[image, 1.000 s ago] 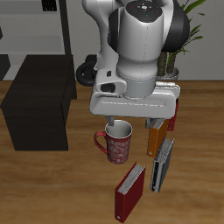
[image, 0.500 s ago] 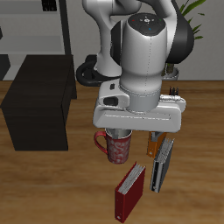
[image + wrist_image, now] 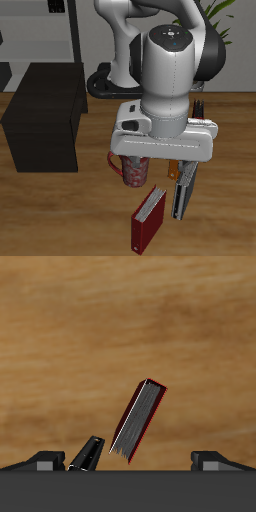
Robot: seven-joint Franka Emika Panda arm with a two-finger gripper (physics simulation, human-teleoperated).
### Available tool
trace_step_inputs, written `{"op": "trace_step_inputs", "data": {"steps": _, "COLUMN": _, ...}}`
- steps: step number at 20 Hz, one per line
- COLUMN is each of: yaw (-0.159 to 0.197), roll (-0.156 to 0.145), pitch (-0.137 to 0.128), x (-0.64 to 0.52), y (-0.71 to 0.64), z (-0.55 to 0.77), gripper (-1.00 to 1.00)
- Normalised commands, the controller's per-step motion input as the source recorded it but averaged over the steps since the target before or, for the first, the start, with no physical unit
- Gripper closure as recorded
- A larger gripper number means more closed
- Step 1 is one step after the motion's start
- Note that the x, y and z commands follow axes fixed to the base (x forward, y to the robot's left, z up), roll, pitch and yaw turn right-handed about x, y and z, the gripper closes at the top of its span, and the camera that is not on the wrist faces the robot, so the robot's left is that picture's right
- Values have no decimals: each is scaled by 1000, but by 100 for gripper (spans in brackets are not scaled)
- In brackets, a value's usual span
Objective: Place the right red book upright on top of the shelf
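The right red book (image 3: pixel 148 220) stands upright on the wooden table near its front edge, bright red with whitish page edges. It also shows in the wrist view (image 3: pixel 138 421), apart from the fingers. My gripper (image 3: pixel 163 158) hangs above the table, just behind the book and over the mug (image 3: pixel 132 170). In the wrist view the gripper (image 3: pixel 128 462) is open wide and empty, with the fingertips (image 3: pixel 45 460) far apart. The shelf (image 3: pixel 45 115), a low black box, stands farther back at the side.
A dark grey book (image 3: pixel 185 190) stands beside the red book; its corner shows in the wrist view (image 3: pixel 88 453). An orange book (image 3: pixel 176 170) is partly hidden under the hand. A tall grey rack (image 3: pixel 50 30) and a plant (image 3: pixel 215 25) stand at the back.
The gripper has moved toward the table's front edge and lower, now covering more of the mug and the orange book. The books and mug have not moved.
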Motion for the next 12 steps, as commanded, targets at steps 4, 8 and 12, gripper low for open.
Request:
{"op": "trace_step_inputs", "data": {"steps": 4, "yaw": -20, "roll": 5, "pitch": 0, "x": 104, "y": 82, "z": -236, "gripper": -100}}
{"op": "trace_step_inputs", "data": {"steps": 8, "yaw": -38, "roll": -19, "pitch": -1, "x": 84, "y": -47, "z": -239, "gripper": -100}}
{"op": "trace_step_inputs", "data": {"steps": 12, "yaw": -2, "roll": 0, "pitch": 6, "x": 35, "y": 1, "z": -152, "gripper": -100}}
